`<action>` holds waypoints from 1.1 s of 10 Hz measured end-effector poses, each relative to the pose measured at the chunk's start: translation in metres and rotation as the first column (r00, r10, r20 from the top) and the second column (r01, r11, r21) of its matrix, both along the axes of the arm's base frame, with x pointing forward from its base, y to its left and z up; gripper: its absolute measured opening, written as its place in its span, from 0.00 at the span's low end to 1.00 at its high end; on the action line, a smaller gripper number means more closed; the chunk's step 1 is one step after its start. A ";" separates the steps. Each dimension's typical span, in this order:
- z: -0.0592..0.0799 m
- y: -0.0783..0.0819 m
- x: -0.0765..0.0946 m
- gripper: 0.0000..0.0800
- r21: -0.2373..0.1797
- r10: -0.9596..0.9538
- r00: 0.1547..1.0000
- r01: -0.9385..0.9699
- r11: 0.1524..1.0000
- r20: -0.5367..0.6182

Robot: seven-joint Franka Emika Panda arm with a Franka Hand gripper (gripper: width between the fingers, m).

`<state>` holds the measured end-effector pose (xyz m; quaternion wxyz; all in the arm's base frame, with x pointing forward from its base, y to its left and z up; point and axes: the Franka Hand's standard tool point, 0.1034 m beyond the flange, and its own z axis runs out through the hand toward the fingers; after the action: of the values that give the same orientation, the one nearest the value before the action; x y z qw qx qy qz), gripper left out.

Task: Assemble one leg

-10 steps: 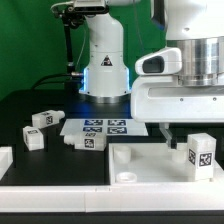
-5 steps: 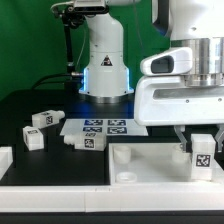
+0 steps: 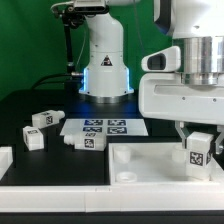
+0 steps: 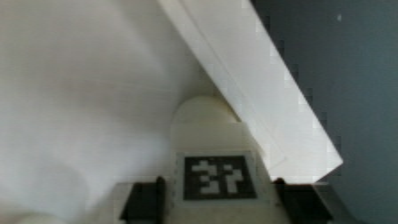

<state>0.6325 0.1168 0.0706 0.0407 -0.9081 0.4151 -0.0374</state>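
Observation:
My gripper point(image 3: 198, 143) is shut on a leg point(image 3: 198, 153), a white stubby block with a black-and-white tag. It holds the leg upright at the exterior view's right, over the large flat white piece with a raised rim point(image 3: 150, 166). In the wrist view the leg point(image 4: 215, 150) sits between my dark fingers point(image 4: 148, 200), its far end against the flat piece's white surface beside the rim point(image 4: 249, 80). Three more legs lie on the black table at the exterior view's left point(image 3: 43, 119), point(image 3: 35, 138), point(image 3: 88, 142).
The marker board point(image 3: 105, 127) lies on the table behind the flat piece. The arm's white base point(image 3: 105, 60) stands at the back. A white block edge point(image 3: 4, 160) shows at the far left.
The gripper has closed on the leg; the leg is now in the grip. The loose legs have not moved.

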 end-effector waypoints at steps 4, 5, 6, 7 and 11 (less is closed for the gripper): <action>-0.002 0.004 0.004 0.36 0.092 -0.540 0.840 0.543 0.835 -0.055; -0.003 0.004 0.004 0.36 0.092 -0.538 0.841 0.540 0.836 -0.055; -0.003 0.004 0.004 0.36 0.091 -0.534 0.844 0.537 0.839 -0.055; -0.004 0.004 0.003 0.36 0.083 -0.471 0.881 0.474 0.877 -0.047; -0.008 -0.004 -0.004 0.80 0.054 0.085 0.996 -0.083 0.995 -0.033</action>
<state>0.6283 0.1127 0.0628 0.0586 -0.9240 0.3778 -0.0089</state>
